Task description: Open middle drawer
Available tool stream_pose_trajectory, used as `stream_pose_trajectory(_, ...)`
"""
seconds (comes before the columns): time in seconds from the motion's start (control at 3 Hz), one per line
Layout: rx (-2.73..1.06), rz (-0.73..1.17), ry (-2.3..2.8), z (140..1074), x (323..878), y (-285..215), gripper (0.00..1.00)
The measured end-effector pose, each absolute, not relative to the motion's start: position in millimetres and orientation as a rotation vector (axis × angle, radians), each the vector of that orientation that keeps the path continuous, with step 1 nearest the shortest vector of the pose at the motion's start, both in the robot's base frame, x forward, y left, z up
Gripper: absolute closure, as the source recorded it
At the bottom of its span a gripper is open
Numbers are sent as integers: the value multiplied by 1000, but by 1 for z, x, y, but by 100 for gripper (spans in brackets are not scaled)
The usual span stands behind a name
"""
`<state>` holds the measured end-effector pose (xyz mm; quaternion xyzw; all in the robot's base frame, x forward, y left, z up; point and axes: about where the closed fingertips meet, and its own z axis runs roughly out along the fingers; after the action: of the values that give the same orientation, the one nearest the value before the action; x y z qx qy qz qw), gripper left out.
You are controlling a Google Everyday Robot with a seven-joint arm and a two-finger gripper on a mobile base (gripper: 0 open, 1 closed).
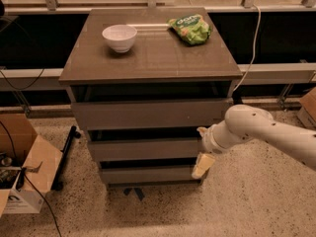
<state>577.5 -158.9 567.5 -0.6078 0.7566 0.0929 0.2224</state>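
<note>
A grey three-drawer cabinet (148, 65) stands in the middle of the camera view. The middle drawer (143, 149) has its front in line with the other two fronts. My gripper (201, 148) is at the right end of the middle drawer's front, on a white arm coming in from the right. It is open: one cream finger (203, 165) hangs down over the bottom drawer's (145, 174) right end, and the other fingertip (200, 131) shows at the middle drawer's top edge. It holds nothing.
A white bowl (119, 37) and a green snack bag (190, 28) lie on the cabinet top. An open cardboard box (22, 164) stands on the floor at the left. A cable (253, 43) hangs at the right. A rail and window run behind.
</note>
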Motion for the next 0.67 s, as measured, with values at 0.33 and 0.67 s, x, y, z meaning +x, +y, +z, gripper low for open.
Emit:
stream_pose_trajectory(0.33,-1699,228,2053,542,597,-152,0)
stream_pose_trajectory(0.67,-1741,181,2047,511,620,-150,0)
